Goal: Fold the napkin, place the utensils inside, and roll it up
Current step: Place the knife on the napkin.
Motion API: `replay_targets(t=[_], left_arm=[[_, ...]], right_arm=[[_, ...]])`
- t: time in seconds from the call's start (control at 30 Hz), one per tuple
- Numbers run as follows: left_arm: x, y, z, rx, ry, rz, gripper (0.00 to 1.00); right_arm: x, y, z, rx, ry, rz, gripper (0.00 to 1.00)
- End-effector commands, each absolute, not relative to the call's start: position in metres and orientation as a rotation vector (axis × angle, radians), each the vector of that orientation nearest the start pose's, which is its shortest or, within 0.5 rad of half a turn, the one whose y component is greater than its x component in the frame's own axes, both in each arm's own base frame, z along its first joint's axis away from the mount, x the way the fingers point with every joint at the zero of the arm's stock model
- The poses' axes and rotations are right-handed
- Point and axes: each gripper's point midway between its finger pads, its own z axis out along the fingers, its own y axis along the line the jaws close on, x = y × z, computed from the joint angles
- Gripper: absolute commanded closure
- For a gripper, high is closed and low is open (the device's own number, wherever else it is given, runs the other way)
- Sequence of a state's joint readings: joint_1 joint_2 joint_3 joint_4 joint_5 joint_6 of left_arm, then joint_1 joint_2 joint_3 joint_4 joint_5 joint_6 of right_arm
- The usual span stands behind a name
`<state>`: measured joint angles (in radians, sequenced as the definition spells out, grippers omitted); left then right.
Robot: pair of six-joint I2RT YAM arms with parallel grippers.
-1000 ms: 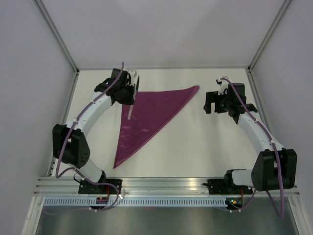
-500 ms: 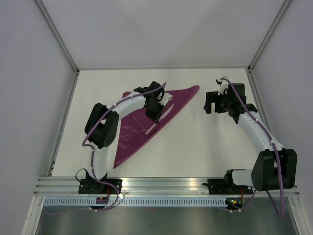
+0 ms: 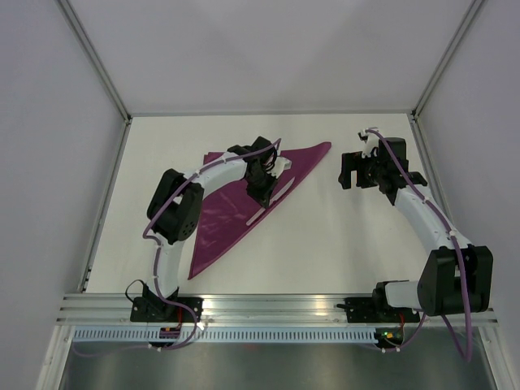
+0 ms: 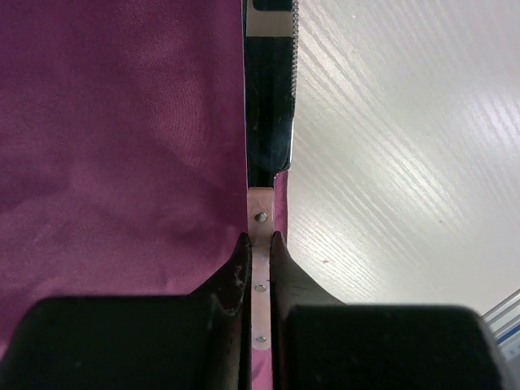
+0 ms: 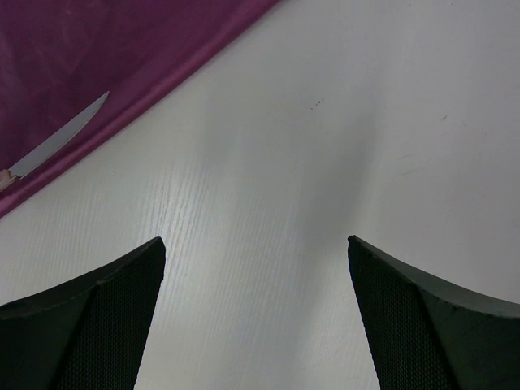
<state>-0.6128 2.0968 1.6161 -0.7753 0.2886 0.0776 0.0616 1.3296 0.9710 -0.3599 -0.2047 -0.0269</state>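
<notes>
Two claws in view, one knife.

Left claw [image 3: 265,193]: fingers pressed together on the knife [image 3: 258,213], pinching its pale riveted handle. In the wrist view the blade [image 4: 270,130] runs straight ahead of the fingertips, mirror-dark. Can't tell whether the knife rests on the cloth or sits just above it.

Napkin [image 3: 236,195]: folded into a triangle, flat on the bench [image 3: 341,236]. The left claw sits over its long diagonal edge. The knife lines up with that edge, just inside it. From the left wrist, the cloth fills everything to one side of the fingers and bare bench the other. A thin strip of plum shows past the handle on the bench side.

Right claw [image 3: 357,172]: fingers spread wide with nothing between them, over bare bench. It is just beside the napkin's far pointed corner, not touching it, and well apart from the left claw. From its wrist camera, the napkin edge lies ahead and off to one side. The knife's blade tip [image 5: 65,140] shows there on the cloth, near the hem.
</notes>
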Motion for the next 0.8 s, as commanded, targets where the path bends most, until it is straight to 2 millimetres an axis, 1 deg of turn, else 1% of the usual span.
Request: replay_targets(t=[0.0, 0.3, 0.57, 0.67, 0.7, 0.77], left_arm=[[0.3293, -0.2958, 0.0394, 1.062, 2.659, -0.56, 0.98], [0.3248, -0.2921, 0.0312, 1.068, 2.696, -0.555, 0.98], [0.3232, -0.2915, 0.0321, 1.069, 2.704, -0.552, 0.98], [0.3229, -0.2902, 0.0321, 1.065, 2.711, -0.543, 0.9], [0.3233, -0.2904, 0.0325, 1.058, 2.713, -0.542, 0.84], [0.3232, -0.2897, 0.0335, 1.055, 2.714, -0.537, 0.8]], right_arm=[[0.3688, 0.0538, 0.1532, -0.202, 2.257, 0.23, 0.02], [0.3694, 0.0535, 0.1521, -0.205, 2.26, 0.224, 0.02], [0.3693, 0.053, 0.1513, -0.203, 2.263, 0.22, 0.02], [0.3693, 0.0521, 0.1514, -0.202, 2.262, 0.217, 0.02], [0.3697, 0.0521, 0.152, -0.202, 2.26, 0.217, 0.02], [0.3694, 0.0518, 0.1517, -0.201, 2.262, 0.215, 0.02]])
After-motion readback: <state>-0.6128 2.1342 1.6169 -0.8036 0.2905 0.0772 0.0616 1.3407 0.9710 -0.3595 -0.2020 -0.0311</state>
